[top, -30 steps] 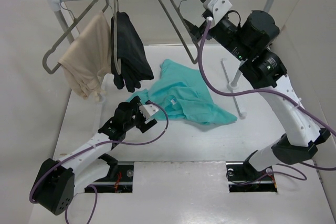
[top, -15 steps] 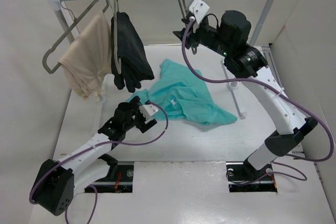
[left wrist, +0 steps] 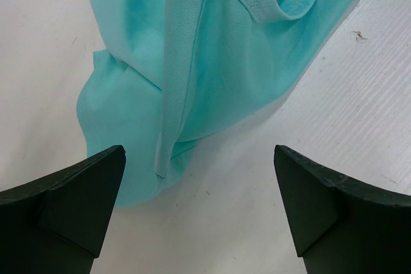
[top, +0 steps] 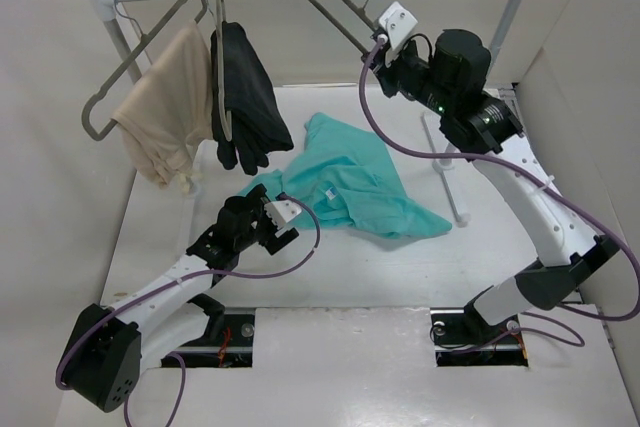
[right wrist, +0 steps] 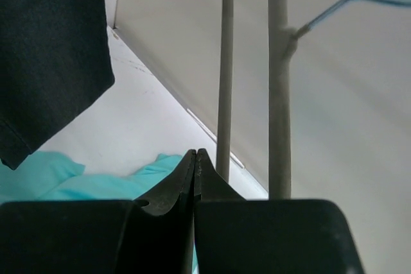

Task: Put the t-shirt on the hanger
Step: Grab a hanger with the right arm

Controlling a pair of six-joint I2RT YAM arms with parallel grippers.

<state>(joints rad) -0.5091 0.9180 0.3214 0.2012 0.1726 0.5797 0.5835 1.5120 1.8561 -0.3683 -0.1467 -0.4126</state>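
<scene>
While the left pincer (left wrist: 199, 153) gapes, the closed right pincer (right wrist: 195, 154) has moved lower.

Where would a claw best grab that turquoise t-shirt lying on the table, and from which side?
Probably the bunched fold at the near-left edge of the t-shirt, coming down from the robot's side with the left claw, which hangs open just short of it. There the cloth doubles up into a ridge that the fingers can pinch; elsewhere it lies flatter on the table.
</scene>
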